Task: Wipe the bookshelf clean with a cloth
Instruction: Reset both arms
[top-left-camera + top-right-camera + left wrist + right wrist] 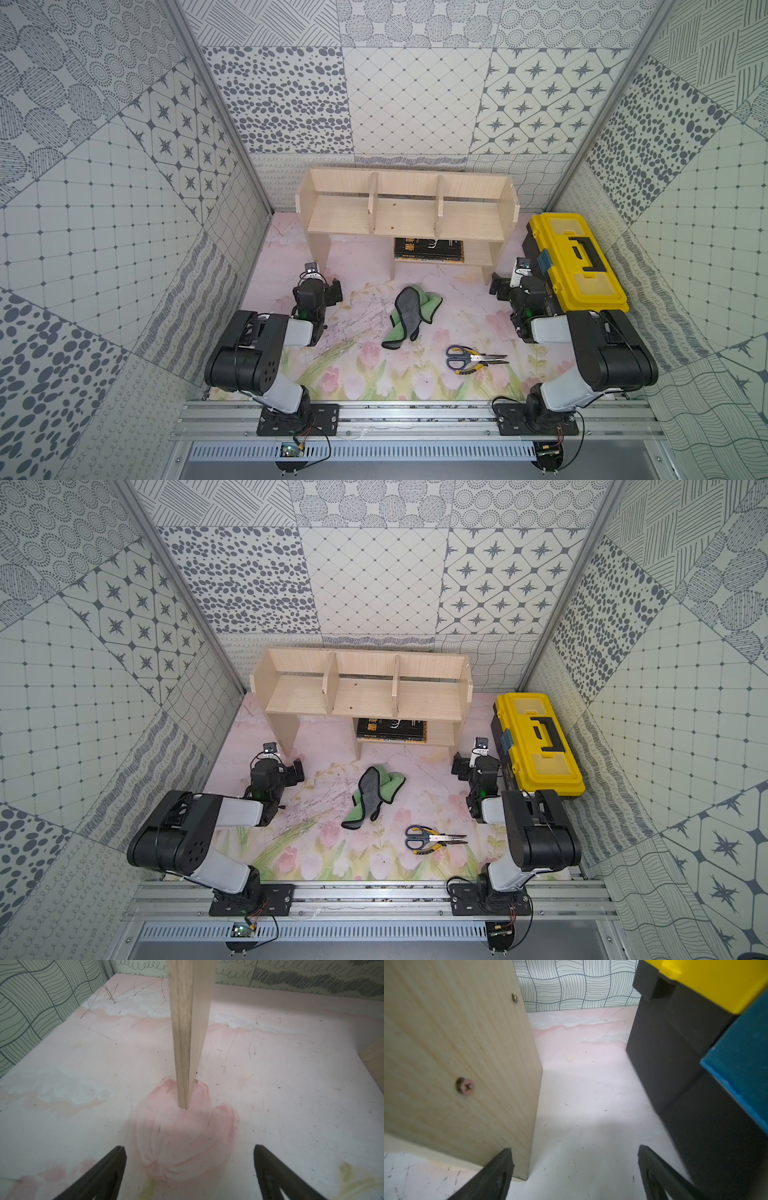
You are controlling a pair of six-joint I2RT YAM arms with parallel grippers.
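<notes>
The pale wood bookshelf stands at the back of the mat, its three bays bare. The cloth, dark grey and light green, lies crumpled on the mat in front of the bookshelf, between the two arms. My left gripper hangs open low over the mat, facing the edge of the bookshelf's left side panel. My right gripper is open too, just beside the right side panel. Neither touches the cloth.
A yellow and black toolbox stands close to the right gripper. Scissors lie across yellow-handled pliers, near and to the right of the cloth. Dark books lie on the lower shelf. Patterned walls close in three sides.
</notes>
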